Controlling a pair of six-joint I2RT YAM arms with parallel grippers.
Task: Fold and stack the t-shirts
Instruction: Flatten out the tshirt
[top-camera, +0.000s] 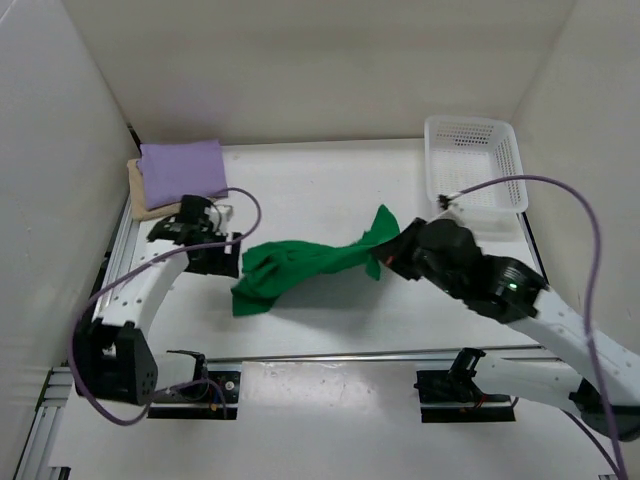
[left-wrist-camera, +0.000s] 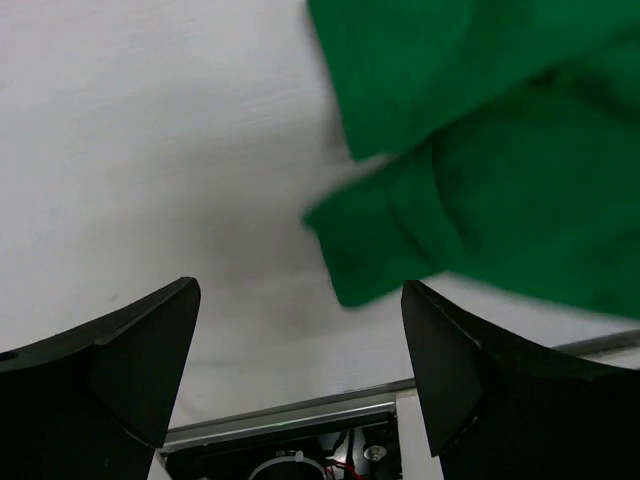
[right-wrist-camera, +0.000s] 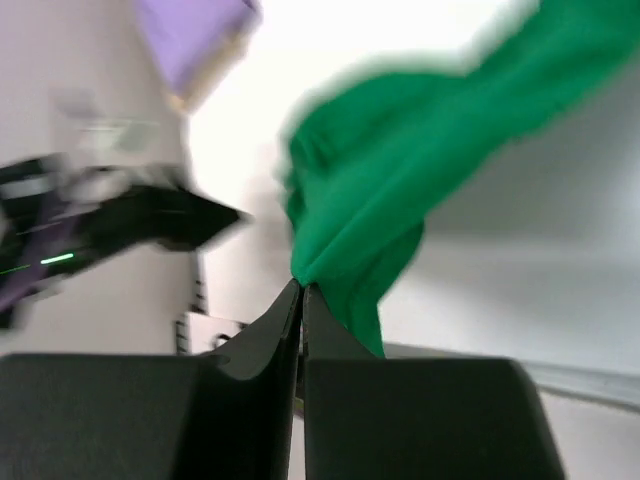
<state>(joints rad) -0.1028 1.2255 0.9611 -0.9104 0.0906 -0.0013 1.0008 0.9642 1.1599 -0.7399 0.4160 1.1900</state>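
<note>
- The right pincer (top-camera: 384, 257) (right-wrist-camera: 301, 288) is clenched, its two dark fingers pressed flat together; green cloth comes out right at their tips, so it is grasping the green t-shirt (top-camera: 300, 265) by its right end.
- The left pincer (top-camera: 226, 256) (left-wrist-camera: 300, 295) is released; its fingers (left-wrist-camera: 130, 350) stand wide apart with only bare table between them; a rumpled corner of the green t-shirt (left-wrist-camera: 500, 150) lies just ahead of the tips, apart from both.
- The green t-shirt hangs unfolded over the middle of the table (top-camera: 330, 190), its right end held up high and the rest sloping down to its left end, stretched as a long strip between the two pincers; it is twisted narrow near the right pincer and wider and bunched at its left end; one pointed flap sticks out toward the far edge beside the right pincer; the right wrist view, somewhat blurred, shows the cloth (right-wrist-camera: 400, 170) spreading away from the shut fingers.
- The purple t-shirt (top-camera: 182, 168) (right-wrist-camera: 190, 40) sits folded in the far left corner of the table, lying on top of the folded tan t-shirt (top-camera: 138, 195), whose edge shows along its left and near sides.
- A white mesh basket (top-camera: 505, 150) stands in the far right corner, well apart from the shirts.
</note>
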